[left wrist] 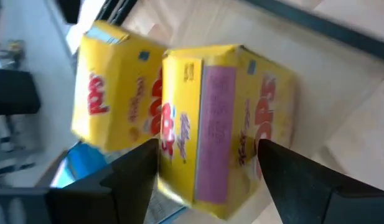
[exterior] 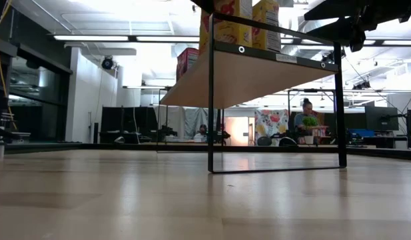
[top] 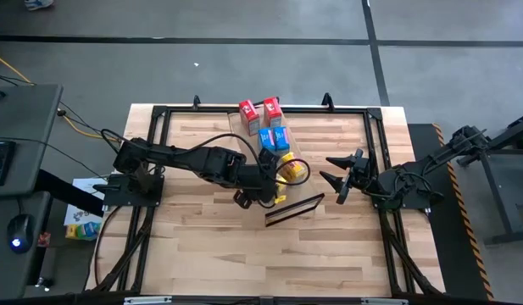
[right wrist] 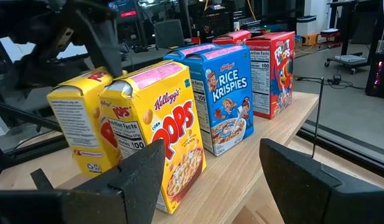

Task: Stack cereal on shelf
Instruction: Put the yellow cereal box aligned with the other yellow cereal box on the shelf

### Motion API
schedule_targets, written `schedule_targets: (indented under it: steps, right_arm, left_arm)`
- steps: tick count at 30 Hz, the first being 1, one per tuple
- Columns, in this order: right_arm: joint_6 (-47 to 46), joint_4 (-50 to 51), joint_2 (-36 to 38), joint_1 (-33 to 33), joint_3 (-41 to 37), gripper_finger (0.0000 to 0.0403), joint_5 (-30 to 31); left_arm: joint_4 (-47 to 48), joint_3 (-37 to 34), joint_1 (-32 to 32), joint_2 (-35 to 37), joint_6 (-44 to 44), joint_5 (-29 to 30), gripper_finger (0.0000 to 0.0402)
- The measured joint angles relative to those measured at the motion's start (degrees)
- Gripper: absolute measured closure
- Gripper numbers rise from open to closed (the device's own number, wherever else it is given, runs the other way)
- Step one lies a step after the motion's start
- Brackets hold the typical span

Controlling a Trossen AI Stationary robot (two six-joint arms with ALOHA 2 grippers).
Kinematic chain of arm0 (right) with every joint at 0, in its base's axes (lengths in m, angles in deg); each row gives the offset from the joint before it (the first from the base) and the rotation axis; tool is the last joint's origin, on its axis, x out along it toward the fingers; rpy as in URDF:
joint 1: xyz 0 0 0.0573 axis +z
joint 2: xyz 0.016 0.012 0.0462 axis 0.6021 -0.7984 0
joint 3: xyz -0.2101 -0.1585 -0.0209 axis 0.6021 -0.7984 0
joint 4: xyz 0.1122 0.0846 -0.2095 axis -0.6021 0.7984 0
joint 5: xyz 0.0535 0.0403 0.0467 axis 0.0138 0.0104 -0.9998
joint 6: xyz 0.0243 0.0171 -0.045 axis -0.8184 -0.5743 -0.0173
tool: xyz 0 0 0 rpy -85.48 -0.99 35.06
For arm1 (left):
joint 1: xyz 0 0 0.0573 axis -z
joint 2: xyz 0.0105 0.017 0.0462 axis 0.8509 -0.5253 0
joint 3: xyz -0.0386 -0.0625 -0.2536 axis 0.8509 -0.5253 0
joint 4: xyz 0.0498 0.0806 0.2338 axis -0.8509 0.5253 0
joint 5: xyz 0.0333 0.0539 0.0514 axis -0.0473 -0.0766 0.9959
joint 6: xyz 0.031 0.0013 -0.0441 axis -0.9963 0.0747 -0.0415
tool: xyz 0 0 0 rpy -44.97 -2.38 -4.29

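Straddling the nearer yellow Corn Pops box [left wrist: 223, 130], the left gripper [left wrist: 207, 171] had its jaws spread just wider than the carton, gripping nothing. That box stood upright on the shelf [right wrist: 266, 155], just beside its twin [right wrist: 76, 127] at the end of the row, directly ahead of the fingers. The right gripper [top: 342, 174] waited open and empty near the shelf's side.

Six small cereal boxes stand upright in paired rows on the light-wood shelf [right wrist: 266, 155]: two yellow Corn Pops boxes [right wrist: 157, 134], two blue Rice Krispies boxes [right wrist: 226, 96], two red Froot Loops boxes [right wrist: 272, 71]. The shelf stands raised on a dark frame.
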Motion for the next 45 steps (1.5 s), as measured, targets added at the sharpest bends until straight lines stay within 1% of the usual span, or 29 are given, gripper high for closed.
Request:
schedule_targets:
  steps: [6, 11, 14, 17, 19, 22, 25, 27, 29, 30, 34, 37, 39, 42, 45]
  right_arm:
    - [0.01, 0.07, 0.02, 0.01, 0.0, 0.0148, 0.0]
    - [0.0, 0.53, -0.26, -0.01, 0.0, 0.0148, 0.14]
    - [-0.16, 0.64, -0.73, -0.01, 0.0, 0.0148, 0.14]
    - [-0.18, 0.69, -1.11, -0.01, 0.0, 0.0148, 0.11]
    - [-0.16, 0.66, -1.16, 0.0, 0.0, 0.0148, 0.07]
    - [-0.16, 0.44, -1.14, -0.01, 0.0, 0.0148, 0.07]
    - [-0.16, 0.44, -1.14, 0.0, 0.0, 0.0148, 0.03]
    - [-0.18, 0.44, -1.14, 0.01, 0.0, 0.0148, 0.02]
    - [-0.16, 0.44, -1.14, 0.01, 0.0, 0.0148, 0.0]
    - [-0.16, 0.44, -1.14, 0.01, 0.0, 0.0148, 0.0]
    - [-0.16, 0.44, -1.11, -0.01, 0.0, 0.0148, 0.0]
    - [-0.18, 0.44, -1.11, -0.01, 0.0, 0.0148, 0.0]
    - [-0.19, 0.42, -1.09, 0.0, 0.0, 0.0148, 0.0]
    - [-0.16, 0.4, -1.09, 0.01, 0.0, 0.0148, 0.0]
    - [-0.12, 0.21, -1.11, -0.01, 0.0, 0.0148, 0.13]
  left_arm:
    - [0.2, 0.19, 0.86, 1.89, -2.09, 5.51, 0.0135]
    - [-0.8, 0.33, 2.38, 4.44, -0.66, 8.87, 0.0135]
    - [-0.65, 0.33, 3.66, 6.62, 4.34, 10.91, 0.0136]
    - [-0.37, 0.39, 5.03, 8.25, 11.81, 10.44, 0.0148]
    - [0.29, 0.39, 6.07, 8.69, 16.84, 9.9, 0.0167]
    - [-0.05, -2.23, 8.26, 9.25, 21.74, 9.87, 0.0215]
    - [-2.1, -7.82, 10.48, 9.54, 24.03, 10.86, 0.0283]
    - [-4.3, -13.0, 11.61, 10.27, 24.89, 12.65, 0.0335]
    - [-10.05, -19.31, 12.26, 11.92, 25.83, 13.07, 0.0381]
    - [-13.2, -22.9, 12.5, 13.12, 26.43, 12.81, 0.039]
    - [-32.78, -38.26, 12.38, 19.04, 27.61, 11.14, 0.0392]
    - [-51.22, -50.8, 11.53, 23.03, 28.99, 9.35, 0.0399]
    - [-62.93, -58.46, 10.69, 24.48, 30.17, 7.85, 0.04]
    - [-77.87, -66.43, 9.36, 24.68, 32.16, 7.35, 0.0401]
    - [-88.97, -69.63, 8.18, 23.75, 34.9, 7.14, 0.0401]
